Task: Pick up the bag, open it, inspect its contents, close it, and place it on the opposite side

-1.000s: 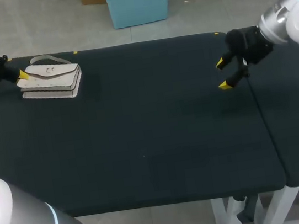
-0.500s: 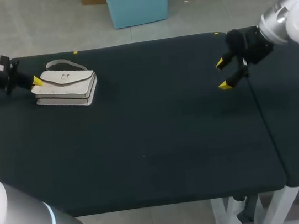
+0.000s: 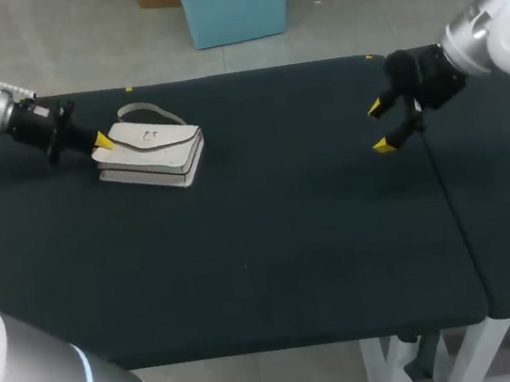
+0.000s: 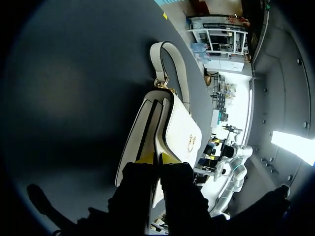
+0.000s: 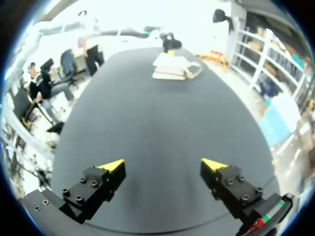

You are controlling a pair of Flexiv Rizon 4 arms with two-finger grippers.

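Since the earlier frames, the left arm has extended inward from the table's far-left corner, and the bag (image 3: 149, 149) has travelled with it toward the middle along the far edge. The right arm has not moved.

Arm pose:
- Left arm: enters from the left, low over the table (image 3: 271, 236) and almost level. The left gripper (image 3: 101, 141) is at the bag's left end, its fingers close together and clamped on that end. In the left wrist view the two yellow tips of the left gripper (image 4: 156, 159) pinch the bag's (image 4: 179, 130) edge panel from both sides.
- Right arm: enters from the right, with the right gripper (image 3: 380, 127) above the table's right part, well apart from the bag. Its fingers are spread wide with nothing between them. In the right wrist view the right gripper (image 5: 162, 164) faces the bag (image 5: 172, 66) far ahead.

Count: one bag, one strap (image 4: 165, 59), two arms, two grippers.

Materials and shapes: the bag is white, smooth and rectangular, with a front flap carrying a small gold clasp. The strap is a narrow white loop joined by a gold ring. The table surface is dark and matte.
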